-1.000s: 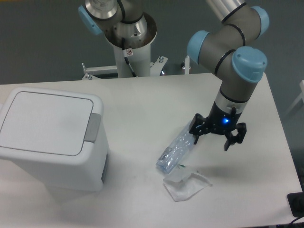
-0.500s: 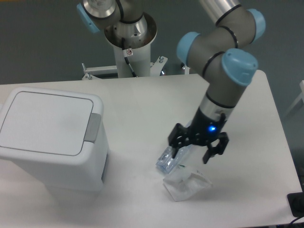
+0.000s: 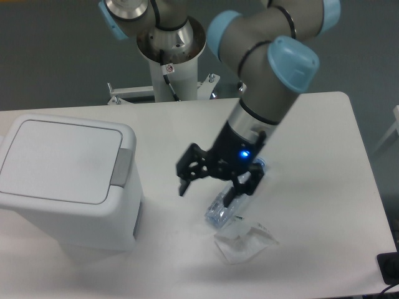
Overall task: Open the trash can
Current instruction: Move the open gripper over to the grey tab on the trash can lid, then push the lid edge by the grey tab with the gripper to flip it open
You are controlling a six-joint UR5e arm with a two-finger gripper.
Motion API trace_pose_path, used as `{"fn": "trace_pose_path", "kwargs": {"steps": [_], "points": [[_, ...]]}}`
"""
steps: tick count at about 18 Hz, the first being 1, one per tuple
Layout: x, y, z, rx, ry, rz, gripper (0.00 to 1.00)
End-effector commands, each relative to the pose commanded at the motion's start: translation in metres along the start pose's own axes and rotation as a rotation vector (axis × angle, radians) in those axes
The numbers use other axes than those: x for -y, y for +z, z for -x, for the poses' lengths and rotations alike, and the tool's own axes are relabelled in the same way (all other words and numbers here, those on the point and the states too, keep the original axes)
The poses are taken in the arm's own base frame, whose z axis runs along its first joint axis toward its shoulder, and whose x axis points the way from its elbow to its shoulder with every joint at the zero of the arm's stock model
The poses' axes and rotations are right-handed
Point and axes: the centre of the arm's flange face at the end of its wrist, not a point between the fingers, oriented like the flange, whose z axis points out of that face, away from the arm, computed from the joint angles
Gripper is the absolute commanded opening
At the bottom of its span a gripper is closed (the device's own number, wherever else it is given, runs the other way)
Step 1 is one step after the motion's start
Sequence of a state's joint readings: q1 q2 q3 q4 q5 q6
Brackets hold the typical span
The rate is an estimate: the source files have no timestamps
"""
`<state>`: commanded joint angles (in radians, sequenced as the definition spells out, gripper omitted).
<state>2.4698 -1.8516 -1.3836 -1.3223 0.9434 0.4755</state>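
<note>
Camera, trash can (image 3: pixel 65 177) lid unlabelled, gripper (image 3: pixel 209 189) spread

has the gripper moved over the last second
Yes. The gripper has swung left across the table, from right of the plastic bottle toward the trash can, fingers open and empty.

The arm reaches down-left — its end effector (image 3: pixel 209 185) hangs with fingers spread, holding nothing.
</note>
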Motion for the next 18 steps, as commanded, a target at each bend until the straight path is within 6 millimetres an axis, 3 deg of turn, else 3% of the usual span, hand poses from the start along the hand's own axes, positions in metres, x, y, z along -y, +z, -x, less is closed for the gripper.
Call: {"fn": "trace_pose_path", "kwargs": {"steps": [2, 4, 7, 13, 18], "points": [[0.000, 0.005, -0.010, -0.009, 0.012, 0.009, 1.00], [-0.004, 0.006, -0.036, -0.016, 0.043, 0.012, 1.00], [-0.008, 0.005, -0.058, -0.020, 0.073, 0.012, 1.00], [-0.020, 0.009, -0.058, -0.014, 0.066, 0.029, 1.00], [-0.019, 0.013, -0.059, -0.013, 0.075, 0.028, 1.00]]}}
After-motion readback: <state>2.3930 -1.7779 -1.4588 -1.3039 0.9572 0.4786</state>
